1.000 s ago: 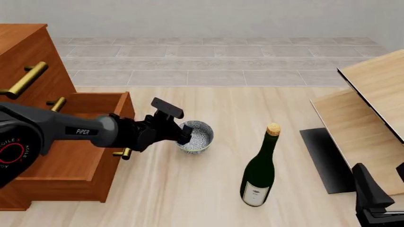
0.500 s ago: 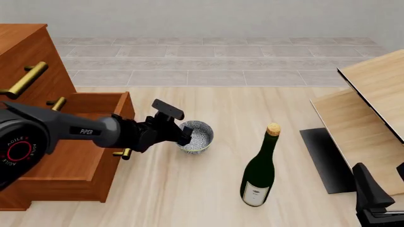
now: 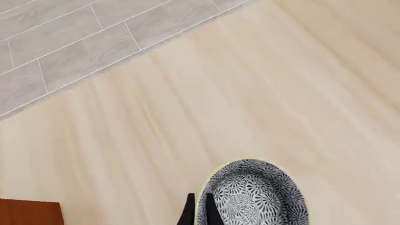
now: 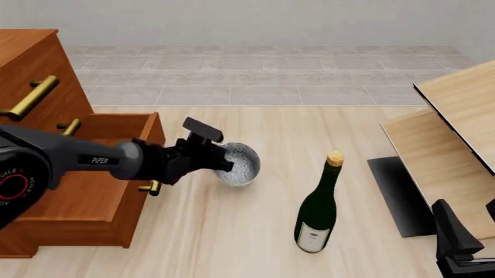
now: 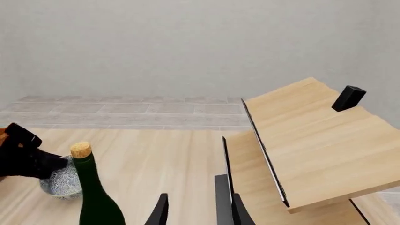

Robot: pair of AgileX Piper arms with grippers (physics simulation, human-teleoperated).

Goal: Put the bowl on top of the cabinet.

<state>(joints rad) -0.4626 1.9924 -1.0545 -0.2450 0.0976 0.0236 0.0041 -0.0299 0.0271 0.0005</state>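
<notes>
On the table [image 4: 255,231], near its middle: bowl [image 4: 240,165] tilted, rim clamped between the left gripper [image 4: 224,162] fingers | beside it, on the left: cabinet [image 4: 46,75] with one drawer pulled out | right gripper [image 5: 196,211]: low at the right edge, fingers apart, holding nothing | wine bottle [image 4: 319,208]: upright, right of the bowl

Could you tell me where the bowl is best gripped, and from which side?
Probably the bowl's rim on the cabinet side: it is round and deep, mouth up, so one finger goes inside, one outside. The left gripper already pinches the rim there.
</notes>
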